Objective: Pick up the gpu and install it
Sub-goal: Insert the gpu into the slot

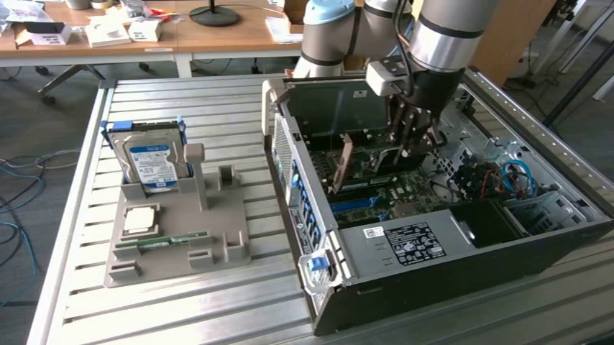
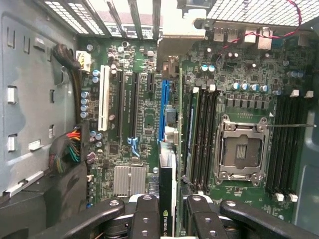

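Seen edge-on in the wrist view, the gpu is a thin dark card with a small green logo. It sits between my gripper's two black fingers, which are shut on it. The card hangs over the long blue slot of the motherboard, and its silver bracket lies toward the case's rear openings. In the exterior view my gripper reaches down into the open computer case. The gpu's bracket stands upright over the board, toward the exterior view's left of the fingers.
A grey fixture at the exterior view's left carries a hard drive, a CPU and a green RAM stick. Inside the case are the CPU socket, cable bundles and a heatsink.
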{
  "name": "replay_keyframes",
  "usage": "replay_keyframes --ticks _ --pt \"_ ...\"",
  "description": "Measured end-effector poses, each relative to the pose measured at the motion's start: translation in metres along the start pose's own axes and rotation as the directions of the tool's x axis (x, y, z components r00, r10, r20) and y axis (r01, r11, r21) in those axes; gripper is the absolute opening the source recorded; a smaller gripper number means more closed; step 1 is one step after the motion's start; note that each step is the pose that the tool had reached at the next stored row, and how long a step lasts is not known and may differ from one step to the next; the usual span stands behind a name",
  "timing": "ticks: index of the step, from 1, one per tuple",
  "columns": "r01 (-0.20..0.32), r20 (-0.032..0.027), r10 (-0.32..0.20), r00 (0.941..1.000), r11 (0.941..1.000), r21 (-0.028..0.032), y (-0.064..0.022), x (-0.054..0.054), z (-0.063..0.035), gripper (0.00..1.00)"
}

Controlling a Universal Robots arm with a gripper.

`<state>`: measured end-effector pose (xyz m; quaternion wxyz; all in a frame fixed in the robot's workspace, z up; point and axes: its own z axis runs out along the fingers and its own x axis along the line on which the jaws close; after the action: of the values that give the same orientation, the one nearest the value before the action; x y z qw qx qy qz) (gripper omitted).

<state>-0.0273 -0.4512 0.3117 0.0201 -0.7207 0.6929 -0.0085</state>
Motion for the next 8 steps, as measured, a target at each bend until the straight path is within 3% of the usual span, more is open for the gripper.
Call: replay_keyframes --ticks 8 --pt "-0.032 -0.0013 0.032 0.9995 0.9995 0.0005 0.0006 0.0003 0.0031 0.26"
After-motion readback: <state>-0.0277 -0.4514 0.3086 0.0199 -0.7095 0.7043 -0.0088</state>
